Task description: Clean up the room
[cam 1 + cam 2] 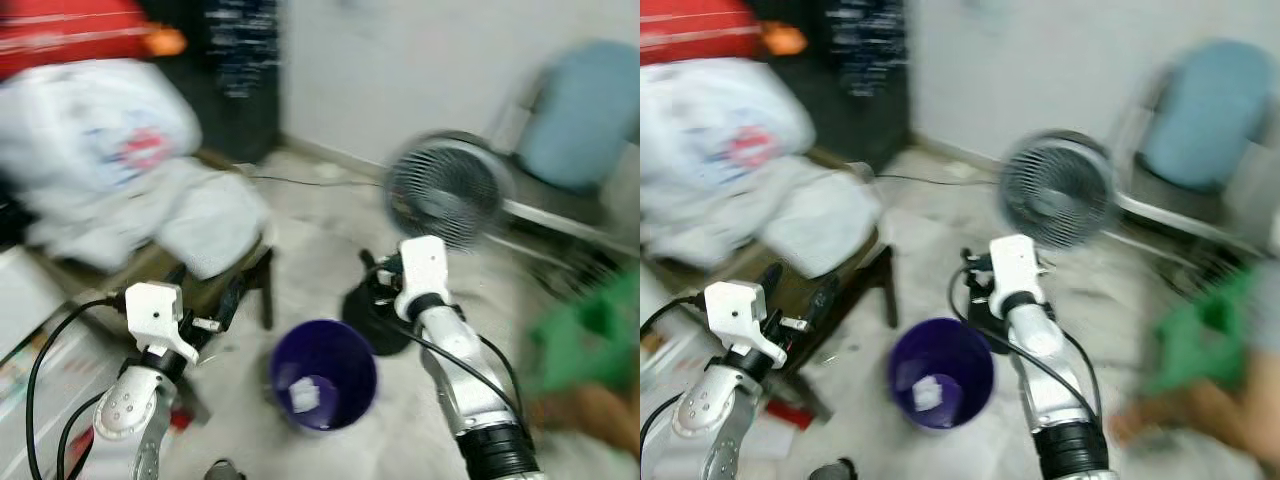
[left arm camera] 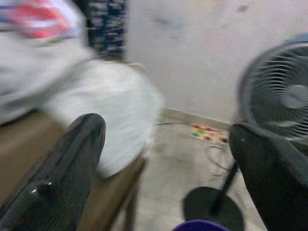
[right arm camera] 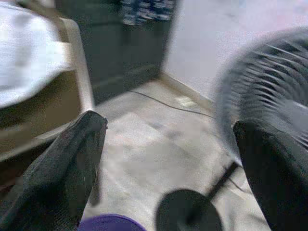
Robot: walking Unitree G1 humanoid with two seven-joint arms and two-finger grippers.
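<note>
both of my arms are raised in front of me, blurred. left end effector [image 2: 163, 159] has its two black fingers spread wide with nothing between them, held beside the low brown wooden counter [image 1: 215, 285] that carries a heap of white plastic bags and cloth [image 1: 140, 185]. right end effector [image 3: 168, 168] is likewise spread apart and empty, held above the floor near the round black base [image 3: 188, 211] of the grey standing fan [image 1: 445, 190].

between my two arms, on the pale stone floor [image 1: 320, 240], stands a round purple plastic bin [image 1: 323, 375] with a crumpled white scrap of paper [image 1: 310, 393] lying inside it. the fan's base sits just beside the bin, on its far right. a thin black cable [image 1: 300, 182] runs along the floor toward the pale wall. a blurred green shape [image 1: 590, 335] lies at my right, and a blue-backed chair [image 1: 575, 115] stands beyond the fan.
</note>
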